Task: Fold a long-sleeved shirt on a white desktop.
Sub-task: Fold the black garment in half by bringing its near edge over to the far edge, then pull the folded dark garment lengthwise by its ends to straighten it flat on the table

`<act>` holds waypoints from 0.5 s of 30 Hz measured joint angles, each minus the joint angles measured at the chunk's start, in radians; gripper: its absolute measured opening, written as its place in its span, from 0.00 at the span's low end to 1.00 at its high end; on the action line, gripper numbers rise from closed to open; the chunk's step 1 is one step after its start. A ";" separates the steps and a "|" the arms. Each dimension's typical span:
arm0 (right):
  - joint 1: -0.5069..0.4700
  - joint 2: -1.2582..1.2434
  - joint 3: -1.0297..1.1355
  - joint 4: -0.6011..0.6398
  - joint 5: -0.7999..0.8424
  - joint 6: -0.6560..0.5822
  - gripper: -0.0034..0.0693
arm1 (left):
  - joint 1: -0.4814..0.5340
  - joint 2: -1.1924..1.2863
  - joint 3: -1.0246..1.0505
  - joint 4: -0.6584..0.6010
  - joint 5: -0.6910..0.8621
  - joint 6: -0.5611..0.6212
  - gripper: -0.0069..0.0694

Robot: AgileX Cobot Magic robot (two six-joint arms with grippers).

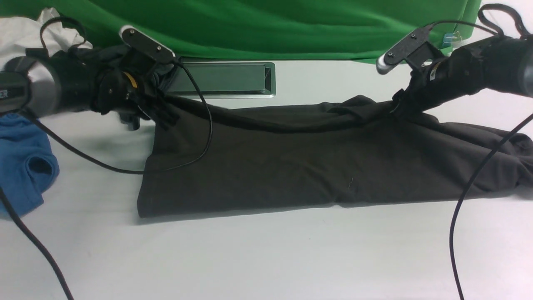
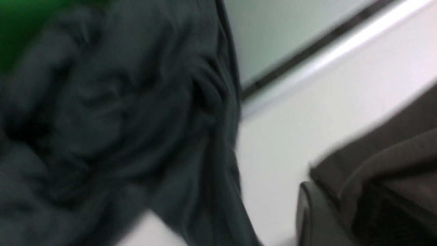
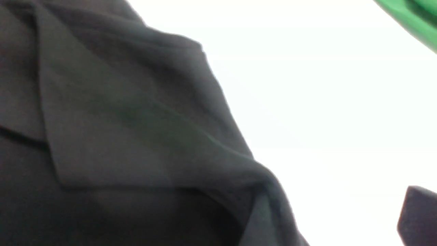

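Seemingly mid-fold: long-sleeved shirt [image 1: 291, 166] lying as a long band, left to right, across the white desktop [image 1: 266, 258], near edge flat. Farther back, left gripper [image 1: 163, 116] at its far left corner, right gripper [image 1: 399, 105] on its far edge (both low against the cloth). Left jaws nearly shut. Cannot tell jaws pinching from jaws spread on right (wrist view too blurred), nor whether either pair is moving. Next probably calls for regripping both ends for a crosswise fold. Right end cut off; sleeves hidden.

Front camera: centred on my side, facing forward across the white desktop [image 1: 266, 258] to the green backdrop [image 1: 266, 25]. My left wrist camera [image 1: 146, 45] and right wrist camera [image 1: 406, 49] sit very close, blurred; each shares the black shirt [image 1: 316, 166] with the front view.
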 joint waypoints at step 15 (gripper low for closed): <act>0.061 -0.127 -0.007 0.544 0.357 -0.248 0.09 | -0.118 -0.135 0.040 -0.382 0.266 0.176 0.13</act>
